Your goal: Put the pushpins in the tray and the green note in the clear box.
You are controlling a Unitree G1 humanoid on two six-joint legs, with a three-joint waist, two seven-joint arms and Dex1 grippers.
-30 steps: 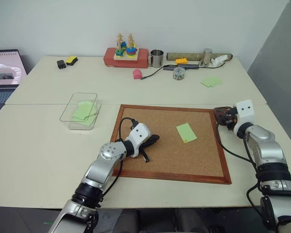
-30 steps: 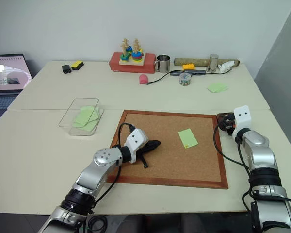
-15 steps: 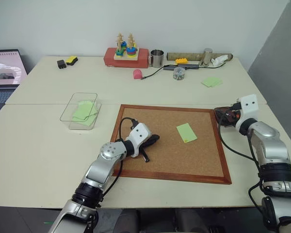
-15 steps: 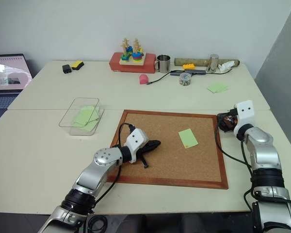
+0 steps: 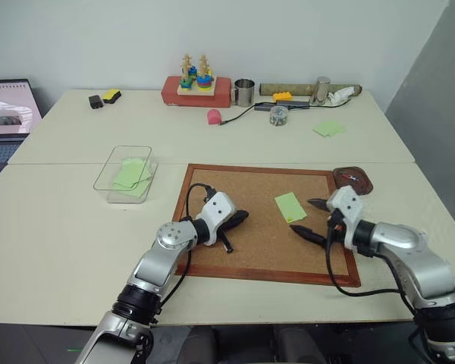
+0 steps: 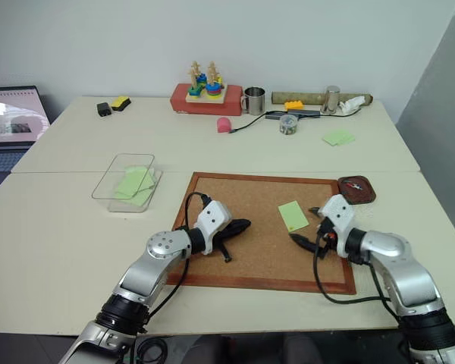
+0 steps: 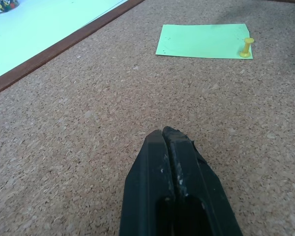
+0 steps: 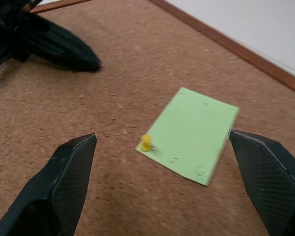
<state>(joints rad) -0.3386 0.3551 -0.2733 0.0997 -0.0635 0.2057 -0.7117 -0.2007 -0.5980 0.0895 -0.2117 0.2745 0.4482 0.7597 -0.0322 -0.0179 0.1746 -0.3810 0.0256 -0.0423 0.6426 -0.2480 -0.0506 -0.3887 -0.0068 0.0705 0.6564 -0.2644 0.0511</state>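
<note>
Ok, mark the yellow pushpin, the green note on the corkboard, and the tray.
yellow pushpin [image 8: 146,142], right wrist view, on its head.
green note [image 8: 194,135], right wrist view, middle of the paper.
tray [image 6: 365,194], right eye view, on its near rim.

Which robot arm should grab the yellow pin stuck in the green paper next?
Probably the right. The right gripper is open and sits right beside the green note, facing its yellow pushpin. The left gripper is shut and farther away.

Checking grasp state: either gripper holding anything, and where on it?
Nothing held. Left gripper shut and empty on the corkboard; right gripper open around the green note.
</note>
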